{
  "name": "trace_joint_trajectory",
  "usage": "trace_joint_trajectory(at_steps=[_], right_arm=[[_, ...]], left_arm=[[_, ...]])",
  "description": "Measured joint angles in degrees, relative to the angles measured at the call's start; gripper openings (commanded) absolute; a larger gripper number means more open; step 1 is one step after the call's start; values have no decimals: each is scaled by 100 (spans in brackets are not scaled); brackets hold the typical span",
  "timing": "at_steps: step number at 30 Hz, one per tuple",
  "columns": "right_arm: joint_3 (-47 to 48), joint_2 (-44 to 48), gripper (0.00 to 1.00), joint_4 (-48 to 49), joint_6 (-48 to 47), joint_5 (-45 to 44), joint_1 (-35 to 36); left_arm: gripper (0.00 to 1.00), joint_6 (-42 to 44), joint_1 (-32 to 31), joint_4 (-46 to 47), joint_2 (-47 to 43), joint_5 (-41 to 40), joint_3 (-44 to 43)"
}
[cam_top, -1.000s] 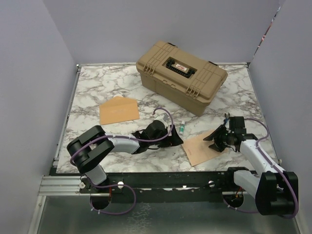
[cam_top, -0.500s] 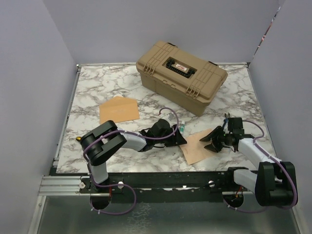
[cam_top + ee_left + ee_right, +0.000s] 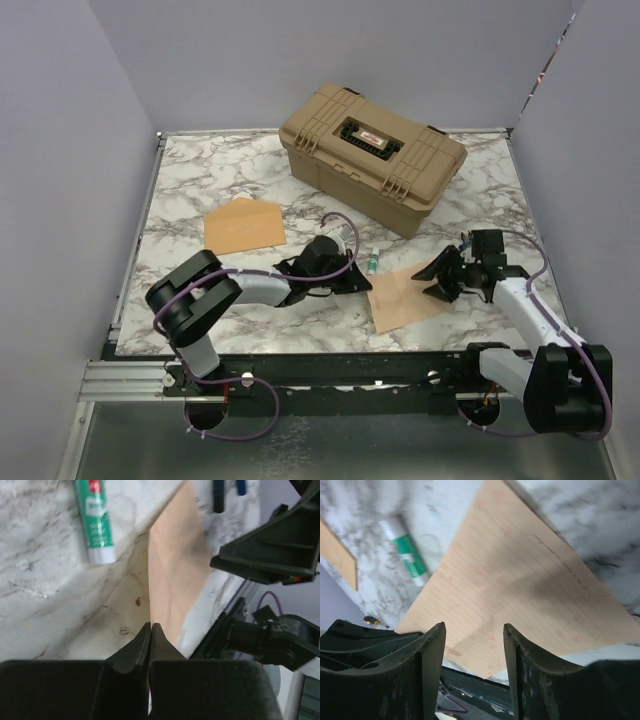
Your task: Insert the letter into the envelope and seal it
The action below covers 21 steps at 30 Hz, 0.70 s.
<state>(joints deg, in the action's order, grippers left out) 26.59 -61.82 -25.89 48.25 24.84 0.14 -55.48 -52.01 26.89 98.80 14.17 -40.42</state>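
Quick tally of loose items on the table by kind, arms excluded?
paper items: 2, the envelope and the letter
glue stick: 1
hard case: 1
pens: 2, one black and one blue
small yellow-and-black item: 1
total: 7

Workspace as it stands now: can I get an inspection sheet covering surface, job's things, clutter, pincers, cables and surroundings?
Surface: white marble-pattern table.
Job's things: letter near the front edge, not yet in the envelope, which lies apart to the left with its flap open.
Clutter: closed tan case at the rear; glue stick lying beside the letter; two pens and a small yellow-and-black item.
Pincers: left pincer shut, apparently pinching the letter's edge; right pincer open above the letter.
Cables: purple cables loop along both arms.
Surroundings: plain walls on three sides; nothing else seen.
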Motion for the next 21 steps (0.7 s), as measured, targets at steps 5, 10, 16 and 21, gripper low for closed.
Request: trace_joint_trajectory(at_steps=[5,10,16,21], right_arm=[[1172,205,54,-411,-811,50,0],[2485,247,67,-627,-1932,675,0],[3681,256,100,-765,-3064,2214,0],[4181,372,100,-1056,-4048,3226,70]], left_arm=[[0,702,391,-417,-1021,476,-155],[0,1840,490,-1484,-1998,1029,-839],[0,2957,688,-2695,-2702,1840,-1703],[0,3574,807,-3477,-2756,2356,-2225]])
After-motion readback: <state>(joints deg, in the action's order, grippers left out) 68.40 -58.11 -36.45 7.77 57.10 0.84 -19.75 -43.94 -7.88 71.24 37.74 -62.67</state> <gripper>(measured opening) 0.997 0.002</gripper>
